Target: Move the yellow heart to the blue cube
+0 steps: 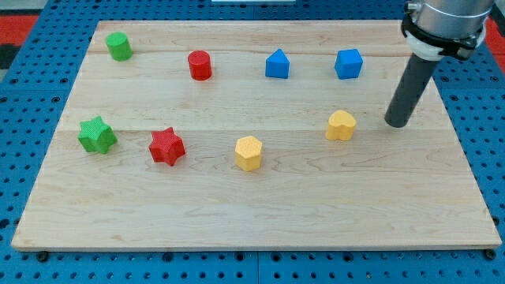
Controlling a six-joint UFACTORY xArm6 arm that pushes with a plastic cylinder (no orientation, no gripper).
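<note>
On the wooden table (237, 205), the yellow heart (341, 125) sits toward the view's right, roughly midway between the view's top and bottom. Its orientation is hard to read: it looks like a compact, rounded block, slightly taller than wide in this view, and I cannot tell which way its point faces or where its long axis runs.

The blue cube (349, 63) lies almost straight toward the view's top from the heart, well apart from it, near the far edge of the table.

The tool here is a plain dark rod with nothing to open or close, and it holds nothing. My tip (397, 124) rests on the table just to the view's right of the yellow heart, level with it, with a small gap between them; they do not touch.

Other blocks: a blue triangular block (277, 64) to the view's left of the cube, a red cylinder (200, 65), a green cylinder (119, 46) at the view's top left, a green star (97, 135), a red star (166, 146), and a yellow hexagon (248, 153) toward the view's lower middle.
</note>
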